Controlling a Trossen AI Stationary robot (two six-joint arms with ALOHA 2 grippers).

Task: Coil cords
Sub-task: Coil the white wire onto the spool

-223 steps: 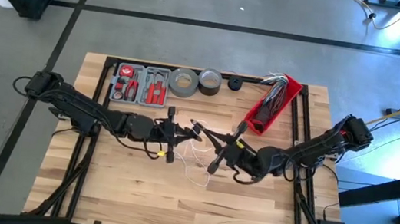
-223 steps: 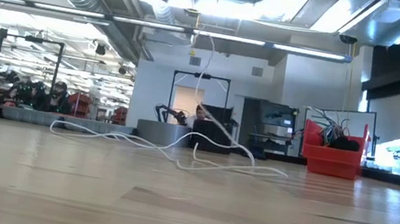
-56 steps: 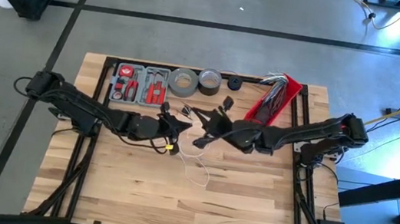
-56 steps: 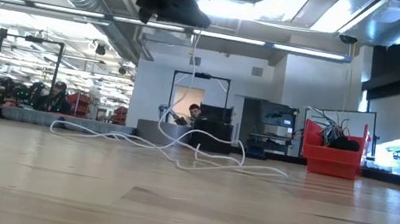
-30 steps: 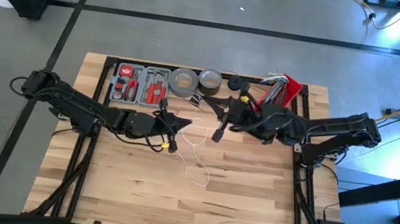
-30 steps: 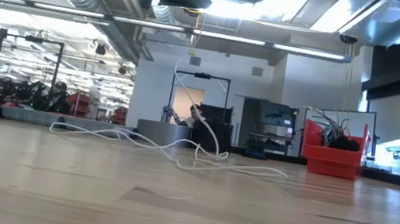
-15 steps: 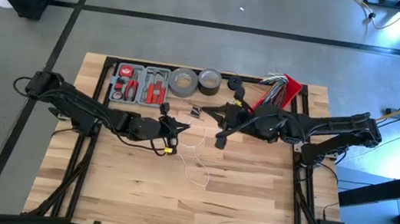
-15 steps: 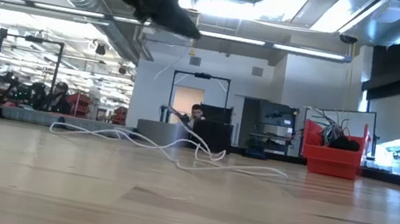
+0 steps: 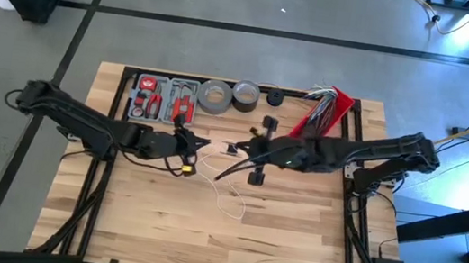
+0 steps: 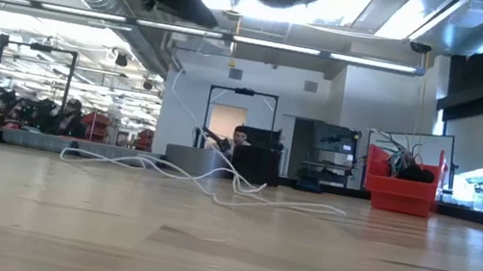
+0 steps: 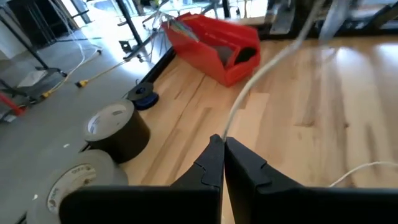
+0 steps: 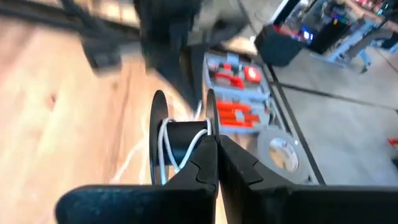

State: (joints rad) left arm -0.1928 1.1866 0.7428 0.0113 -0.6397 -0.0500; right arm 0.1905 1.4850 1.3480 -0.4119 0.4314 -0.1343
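Observation:
The thin white cord lies in loose loops on the wooden table [image 9: 227, 199], also seen in the low view [image 10: 215, 182]. Its small black spool-like disc piece [image 12: 180, 138], with white turns wound on it, is up at my right gripper [image 9: 239, 150], which is shut on it at mid-table. My left gripper [image 9: 203, 145] is just to its left, shut on a strand of the cord [image 11: 261, 68] above the table. In the low view a strand [image 10: 188, 117] rises slanting from the loops to the left gripper. My left gripper pinches a single strand of the cord [image 11: 225, 132] between its two fingertips, coming roughly level from the table's left. The strand runs on straight toward my right arm, clear of the table. My right gripper is shut on the black disc piece beside its wound hub [image 12: 200, 138], coming from the table's right. Its own fingers hide the exact place of contact. The piece is lifted clear of the table.
Along the far edge are a grey tool tray [image 9: 166, 100], two tape rolls [image 9: 215, 95] [image 9: 246, 94], a small black roll [image 9: 274, 98] and a red bin of wires [image 9: 318, 120]. Bare wood lies toward the near edge.
My right gripper has moved with the disc piece a little lower, staying around mid-table. My left gripper has drawn back a little toward the table's left. The raised strand now slants leftward.

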